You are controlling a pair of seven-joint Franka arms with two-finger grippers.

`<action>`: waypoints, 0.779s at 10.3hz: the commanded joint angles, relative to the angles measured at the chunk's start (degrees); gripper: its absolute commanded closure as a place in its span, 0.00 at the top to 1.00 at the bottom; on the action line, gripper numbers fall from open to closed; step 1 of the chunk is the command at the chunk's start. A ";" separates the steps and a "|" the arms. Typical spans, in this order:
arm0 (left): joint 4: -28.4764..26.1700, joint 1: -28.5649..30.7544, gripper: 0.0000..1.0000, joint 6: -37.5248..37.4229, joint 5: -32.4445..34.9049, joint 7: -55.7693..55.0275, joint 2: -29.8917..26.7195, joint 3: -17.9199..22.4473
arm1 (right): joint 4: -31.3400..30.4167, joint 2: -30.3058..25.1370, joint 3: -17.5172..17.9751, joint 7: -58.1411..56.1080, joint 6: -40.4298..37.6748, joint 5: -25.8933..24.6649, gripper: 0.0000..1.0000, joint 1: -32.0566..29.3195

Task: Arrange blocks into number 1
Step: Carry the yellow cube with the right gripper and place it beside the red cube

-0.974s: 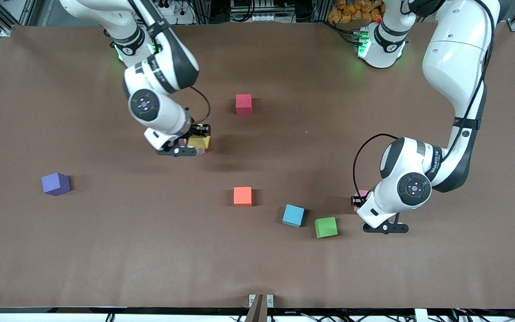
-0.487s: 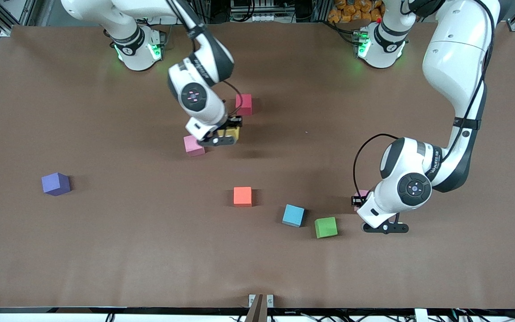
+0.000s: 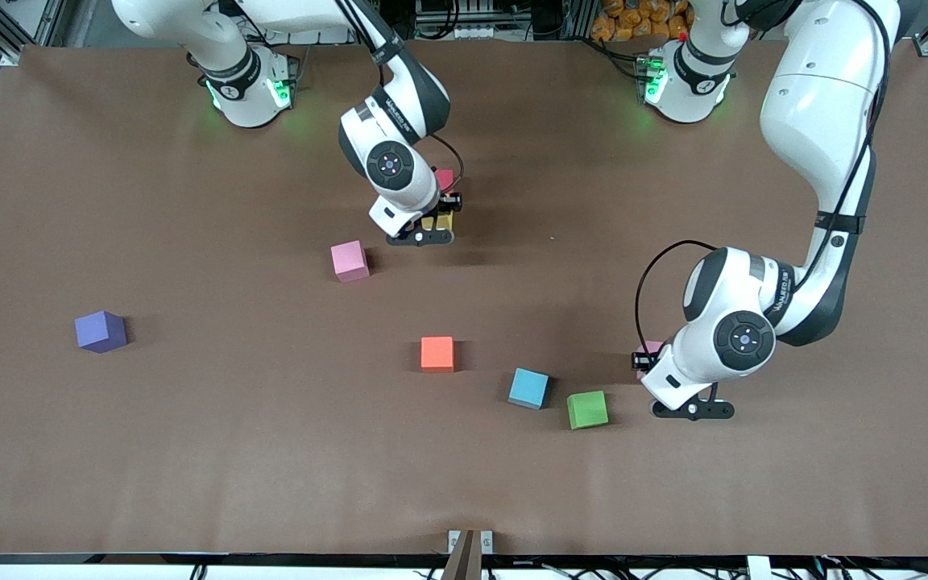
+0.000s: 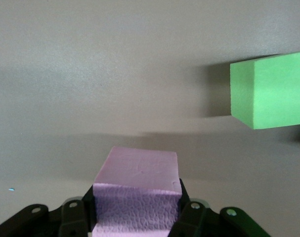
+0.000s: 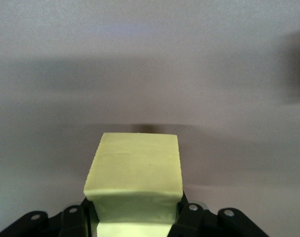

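The right gripper (image 3: 441,219) pinches the yellow block (image 5: 135,177) in the air, just by the dark red block (image 3: 445,177). The left gripper (image 3: 648,360) squeezes a pink block (image 4: 137,190), in the air by the green block (image 3: 587,409); it is clear of the table (image 3: 190,451). The other pink block (image 3: 350,261), orange block (image 3: 437,354), light blue block (image 3: 529,388) and purple block (image 3: 100,331) sit apart.

Even overhead light, soft shadows.

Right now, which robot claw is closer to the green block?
Left. The left claw, gripping a pink block, sits beside the green block. The right claw holds a yellow block by the dark red block.
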 commanded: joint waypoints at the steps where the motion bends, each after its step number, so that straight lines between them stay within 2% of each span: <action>1: -1.00 -0.03 0.00 -0.40 -0.17 -1.35 -0.99 -0.20 | 0.71 1.88 -0.29 0.74 -0.22 1.33 0.54 1.33; 3: -1.00 -0.03 0.00 -0.40 -0.17 -1.44 -0.99 -0.20 | 0.63 2.23 -0.29 0.83 -0.31 1.33 0.57 1.69; 4: -1.00 -0.03 0.00 -0.40 -0.17 -1.35 -0.99 -0.20 | 0.62 2.41 -0.29 0.83 -0.31 1.33 0.66 1.86; 5: -1.00 -0.03 0.00 -0.40 -0.17 -1.35 -0.99 -0.20 | 0.62 2.41 -0.29 0.83 -0.31 1.33 0.87 1.86; 6: -1.00 -0.12 0.00 -0.40 -0.17 -1.44 -0.99 -0.20 | 0.71 2.41 -0.29 0.83 -0.22 1.33 1.00 1.86; 8: -1.17 -0.47 0.00 -0.40 -0.17 -1.52 -0.99 -0.20 | 0.80 0.49 -0.29 0.74 -0.92 1.24 1.00 0.64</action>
